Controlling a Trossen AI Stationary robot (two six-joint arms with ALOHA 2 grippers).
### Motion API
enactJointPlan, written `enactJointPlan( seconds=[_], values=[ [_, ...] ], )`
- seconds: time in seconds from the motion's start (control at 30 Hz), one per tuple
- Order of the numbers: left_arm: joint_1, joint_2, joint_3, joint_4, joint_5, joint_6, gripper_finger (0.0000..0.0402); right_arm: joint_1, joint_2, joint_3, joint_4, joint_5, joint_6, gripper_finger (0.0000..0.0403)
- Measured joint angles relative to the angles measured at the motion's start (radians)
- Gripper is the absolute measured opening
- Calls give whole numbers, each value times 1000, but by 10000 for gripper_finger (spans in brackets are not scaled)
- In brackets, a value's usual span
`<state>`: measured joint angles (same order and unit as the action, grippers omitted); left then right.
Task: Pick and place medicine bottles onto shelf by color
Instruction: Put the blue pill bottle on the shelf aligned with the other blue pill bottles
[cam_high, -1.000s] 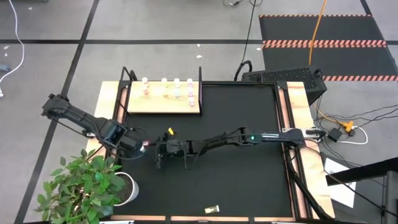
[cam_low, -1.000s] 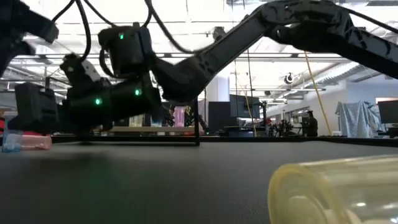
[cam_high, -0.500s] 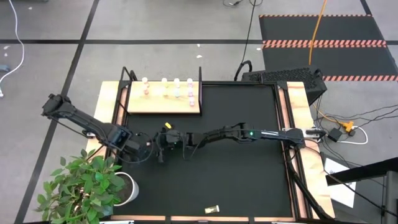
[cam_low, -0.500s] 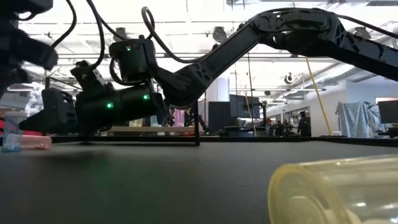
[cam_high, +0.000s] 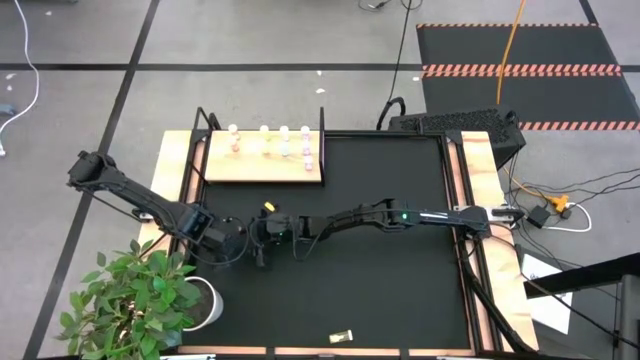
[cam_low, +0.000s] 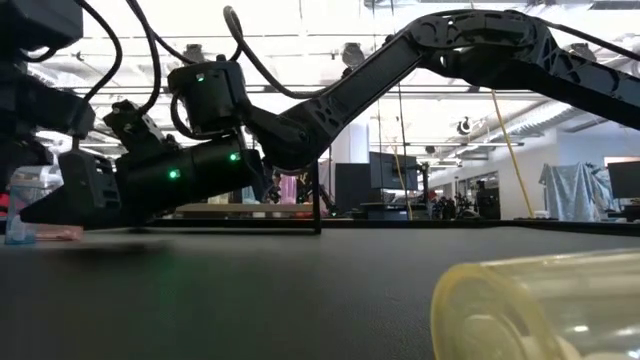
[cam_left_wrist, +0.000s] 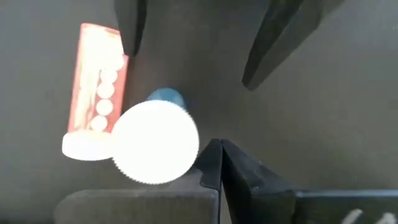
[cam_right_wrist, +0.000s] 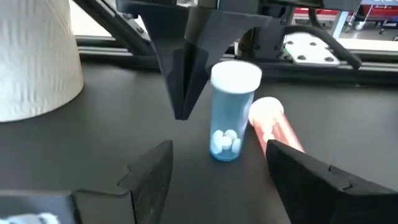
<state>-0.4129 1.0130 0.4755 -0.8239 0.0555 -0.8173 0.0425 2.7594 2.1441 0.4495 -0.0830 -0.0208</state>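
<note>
Left end effector (cam_right_wrist: 185, 93) down at the mat's left side, fingers pressed together just beside the blue bottle (cam_right_wrist: 229, 112), gripping nothing. Right end effector (cam_right_wrist: 214, 165) facing it from the opposite side, fingers (cam_right_wrist: 149, 171) spread wide, blue bottle between and ahead of them, not touched.

Blue bottle upright on the black mat (cam_high: 380, 260), white cap on, a few white pills settled at the bottom. Pink bottle (cam_right_wrist: 273, 127) lying on its side just beside the blue one, white cap on, a row of white pills visible through the wall in the left wrist view (cam_left_wrist: 99, 93).

Shelf (cam_high: 262, 160) at the tabletop's far left corner, carrying a row of small capped bottles (cam_high: 283, 142) standing upright, colours too small to sort.

Yellow-tinted clear bottle (cam_low: 540, 305) lying on its side close to the low camera.
</note>
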Motion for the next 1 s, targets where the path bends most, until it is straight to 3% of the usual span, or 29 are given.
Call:
enactJointPlan(
  seconds=[0.43,0.6,0.83,1.0],
  values=[
    [0,0,-20,9,-43,1,21,-10,0,0,-20,18,16,251],
    [0,0,-20,-25,-118,-6,21,-16,0,0,-28,33,16,251],
    [-8,0,-20,71,-144,189,21,-16,0,0,-43,30,17,251],
    [-8,0,-20,101,-145,244,21,-17,0,0,-44,30,17,251]
  ],
)
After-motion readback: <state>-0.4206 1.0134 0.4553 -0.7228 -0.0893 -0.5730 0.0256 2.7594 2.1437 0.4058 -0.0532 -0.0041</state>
